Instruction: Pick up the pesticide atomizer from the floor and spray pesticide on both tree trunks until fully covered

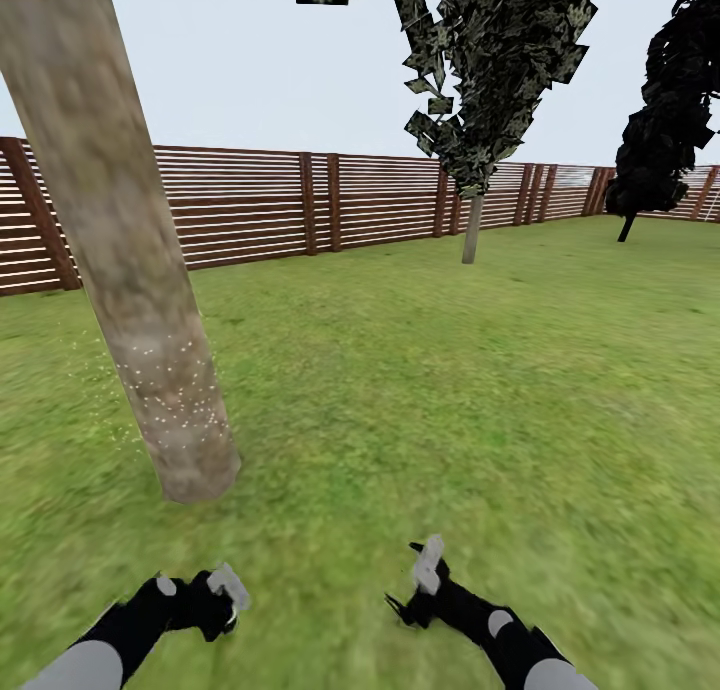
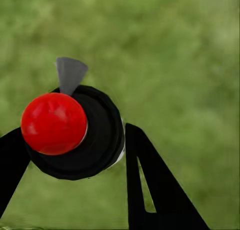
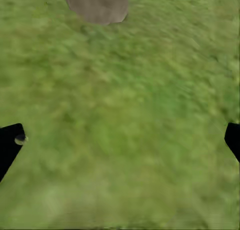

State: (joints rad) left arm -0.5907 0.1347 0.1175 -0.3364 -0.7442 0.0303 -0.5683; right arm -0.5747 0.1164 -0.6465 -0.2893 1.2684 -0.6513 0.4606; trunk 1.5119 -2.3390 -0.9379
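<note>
A thick mottled grey-beige tree trunk point(image 1: 140, 300) rises at the left of the head view, its lower part flecked with white specks. Its base point(image 3: 98, 5) also shows in the right wrist view. Far back by the fence stands a second tree point(image 1: 471, 228) with a pale trunk under dark green foliage. My left gripper point(image 1: 222, 598) point(image 2: 75, 157) is shut on the pesticide atomizer point(image 2: 75, 135), a black round body with a red cap and a grey tip point(image 1: 229, 582), short of the near trunk. My right gripper point(image 1: 420, 582) point(image 3: 120, 140) hangs open over bare grass.
Green lawn point(image 1: 450, 390) spreads ahead and to the right. A brown horizontal-slat fence point(image 1: 320, 205) closes the back. A black columnar tree point(image 1: 665, 120) stands at the far right near the fence.
</note>
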